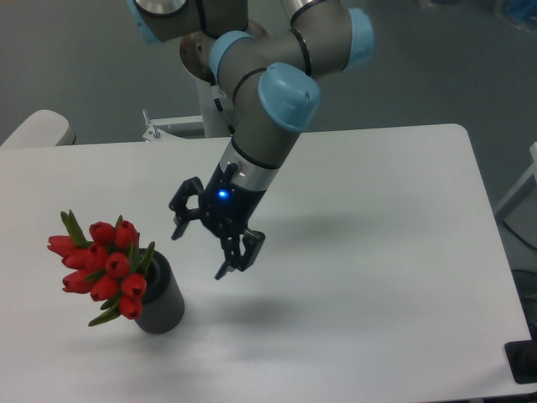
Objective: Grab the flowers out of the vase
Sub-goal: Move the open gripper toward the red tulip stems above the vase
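Camera view from the fixed mount shows one tool [201, 245], one vase [161, 299] and one bunch of tulips [102, 264] on the white tabletop [377, 269]. About nine red buds can be counted, with narrow green leaves, standing in the dark ribbed vase toward eight o'clock on the tabletop. The tool hangs above the surface near the vase, at its two o'clock, fingers spread apart and gripping nothing. A small blue light glows on its wrist. No writing can be read.
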Available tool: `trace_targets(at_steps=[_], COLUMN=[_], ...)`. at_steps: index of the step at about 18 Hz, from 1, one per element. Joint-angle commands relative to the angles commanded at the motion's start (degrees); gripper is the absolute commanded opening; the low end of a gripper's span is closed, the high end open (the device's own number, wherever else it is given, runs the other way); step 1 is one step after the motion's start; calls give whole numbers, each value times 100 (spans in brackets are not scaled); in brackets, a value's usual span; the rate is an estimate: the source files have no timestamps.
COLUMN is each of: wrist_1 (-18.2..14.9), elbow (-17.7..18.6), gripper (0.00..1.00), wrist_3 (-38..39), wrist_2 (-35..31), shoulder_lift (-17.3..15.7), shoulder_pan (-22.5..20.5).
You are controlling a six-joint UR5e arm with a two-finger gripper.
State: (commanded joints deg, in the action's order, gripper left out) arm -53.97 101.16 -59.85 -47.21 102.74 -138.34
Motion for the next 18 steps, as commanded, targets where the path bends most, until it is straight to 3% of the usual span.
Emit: trace_targets(at_steps=[4,8,18], wrist_1=[220,808,958], elbow=[70,228,290], gripper=[100,100,100], wrist_3=[-53,-667,-765], wrist_2=[607,704,959], shoulder_lift=[0,149,316], shoulder_pan=[44,132,254])
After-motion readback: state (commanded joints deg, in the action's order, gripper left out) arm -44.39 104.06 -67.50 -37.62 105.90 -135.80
